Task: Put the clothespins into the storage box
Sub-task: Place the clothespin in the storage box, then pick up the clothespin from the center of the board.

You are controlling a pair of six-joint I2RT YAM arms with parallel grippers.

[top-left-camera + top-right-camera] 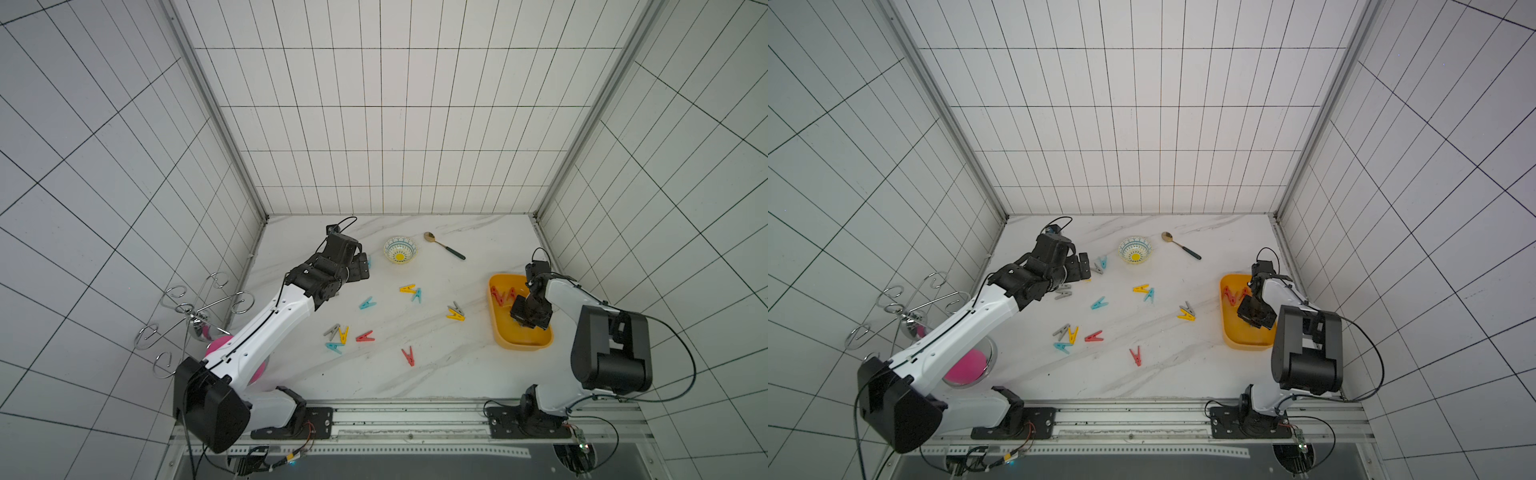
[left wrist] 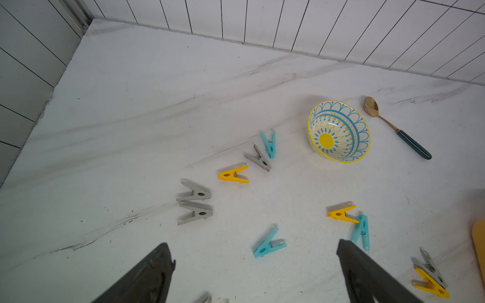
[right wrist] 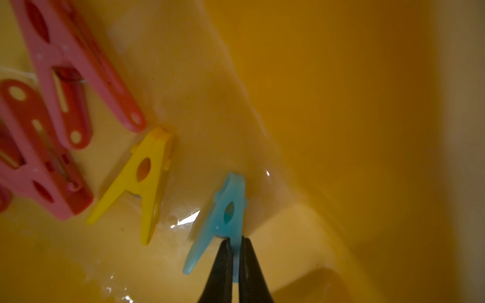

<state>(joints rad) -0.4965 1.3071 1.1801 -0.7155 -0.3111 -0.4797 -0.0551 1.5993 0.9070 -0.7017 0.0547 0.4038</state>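
The yellow storage box (image 1: 521,338) lies at the table's right edge. Inside it, my right gripper (image 3: 235,244) is shut on one leg of a teal clothespin (image 3: 225,212), whose nose rests on the box floor. A yellow clothespin (image 3: 143,181) and red ones (image 3: 65,78) lie beside it. My left gripper (image 2: 253,244) hangs open over the back left of the table, holding nothing. Between and just beyond its fingers lies a loose teal clothespin (image 2: 269,244). Beyond that lie two grey ones (image 2: 195,202). Several more clothespins (image 1: 343,334) are scattered mid-table.
A patterned bowl (image 1: 400,249) and a gold spoon with a dark handle (image 1: 444,246) sit near the back wall. A wire rack (image 1: 195,311) over a pink-lined dish (image 1: 967,365) stands at the left edge, under the left arm.
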